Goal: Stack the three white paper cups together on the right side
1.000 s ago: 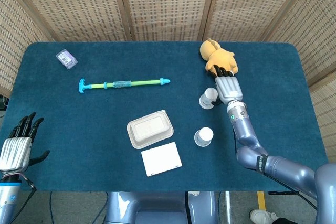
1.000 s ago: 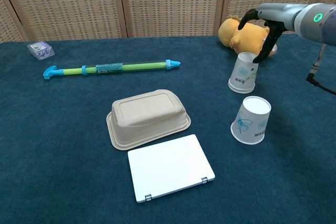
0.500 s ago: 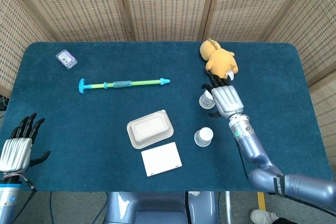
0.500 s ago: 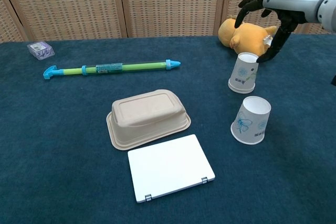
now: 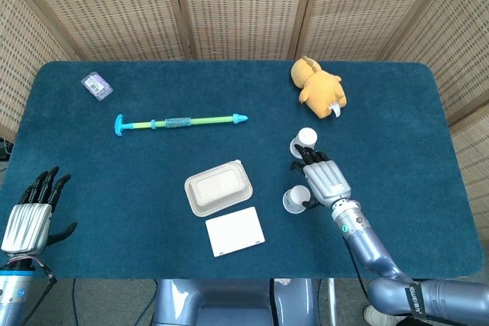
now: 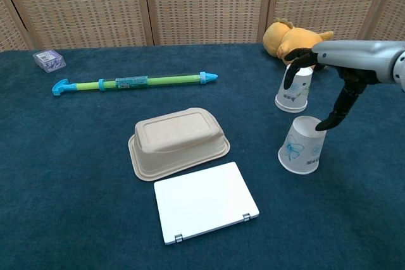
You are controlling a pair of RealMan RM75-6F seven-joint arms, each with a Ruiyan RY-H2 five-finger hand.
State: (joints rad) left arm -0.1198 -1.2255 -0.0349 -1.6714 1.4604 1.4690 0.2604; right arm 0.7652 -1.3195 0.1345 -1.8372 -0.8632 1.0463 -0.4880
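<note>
two white cups stand upside down on the right part of the blue surface: the far cup just in front of the plush toy, the near cup closer to the robot, a little apart from the first. no third loose cup shows; i cannot tell whether one of them is already a stack. the right hand hovers over the near cup with its dark fingers spread and curved downward, holding nothing; from the chest view the fingertips hang beside the cup's top, and i cannot tell whether they touch it. the left hand hovers above the surface's near left edge, fingers apart, empty. left of the cups sit a beige tray and, just in front of it, a white case. farther back lie a green and blue water gun and a small purple packet.
</note>
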